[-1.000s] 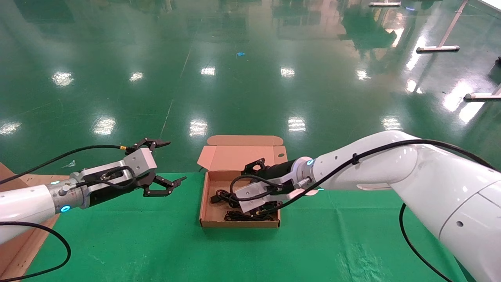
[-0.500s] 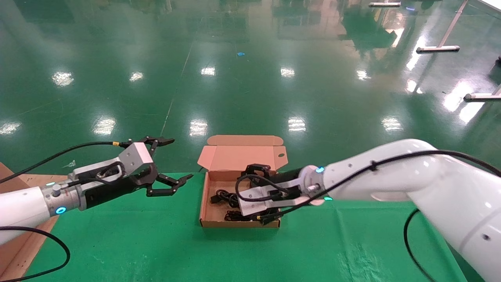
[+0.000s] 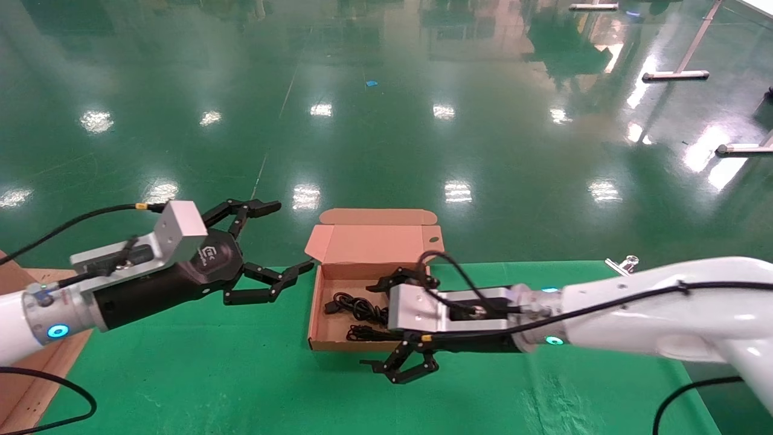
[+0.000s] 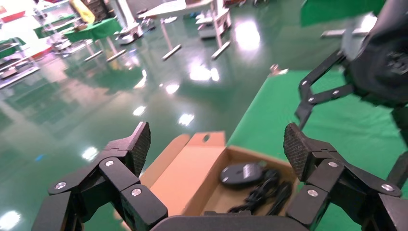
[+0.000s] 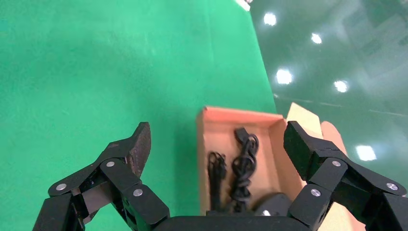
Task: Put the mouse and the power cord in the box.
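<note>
Green worktop (image 3: 241,386) with glossy green floor (image 3: 386,121) behind, bit of a bigger carton (image 3: 18,374) off at the left edge. Box (image 3: 329,339) sitting open mid-worktop, lid tipped back. Cord (image 3: 356,309) bundled inside, mouse (image 4: 242,173) in there too, right beside it. Right tool (image 3: 403,326) hanging over the box's near right corner, fingers spread, holding nothing. Left tool (image 3: 273,248) hovering just left of the box, wide apart as well.
</note>
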